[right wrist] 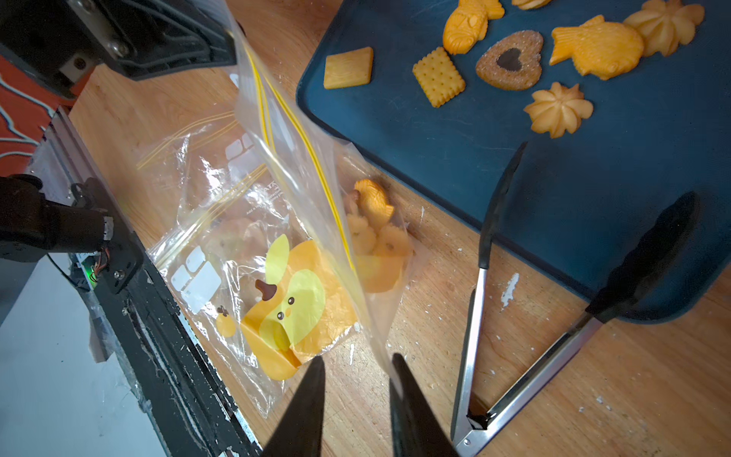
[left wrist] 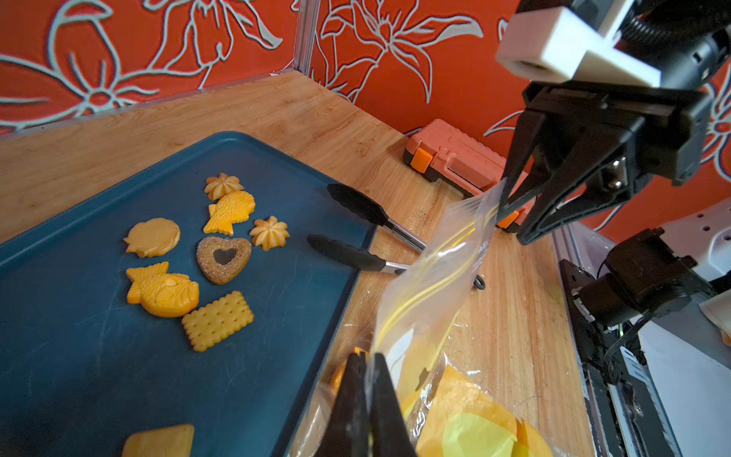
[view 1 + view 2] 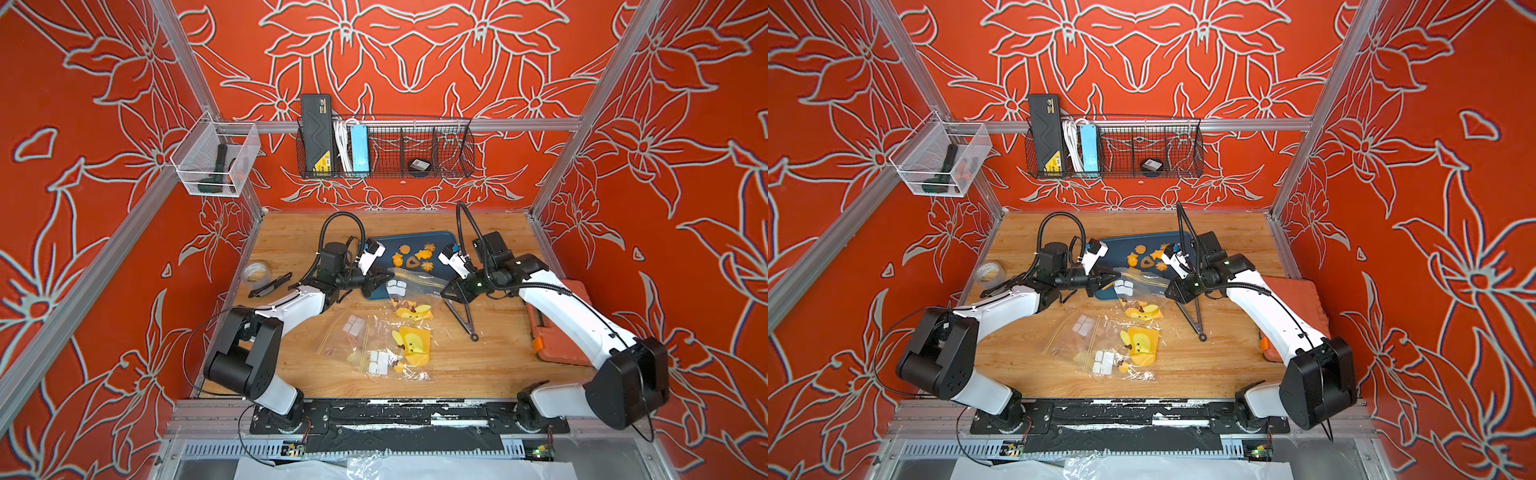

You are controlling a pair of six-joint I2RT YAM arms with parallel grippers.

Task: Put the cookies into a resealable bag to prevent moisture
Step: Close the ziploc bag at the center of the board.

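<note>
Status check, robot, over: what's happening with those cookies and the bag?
Left gripper shut on bag edge; right gripper open at opposite edge. Some cookies bagged, eight on tray. Tongs lie beside bag.

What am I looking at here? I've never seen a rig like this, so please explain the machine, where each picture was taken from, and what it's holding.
It is a two-armed tabletop robot; each arm ends in a two-finger gripper. The two wide pictures look down from overhead; the two close-ups come from cameras on the wrists. On the wooden table lie a blue tray with cookies, tongs, spare clear bags and an orange case. The left gripper pinches one end of a resealable bag that holds a few more cookies; the right gripper is open at the other end.
</note>
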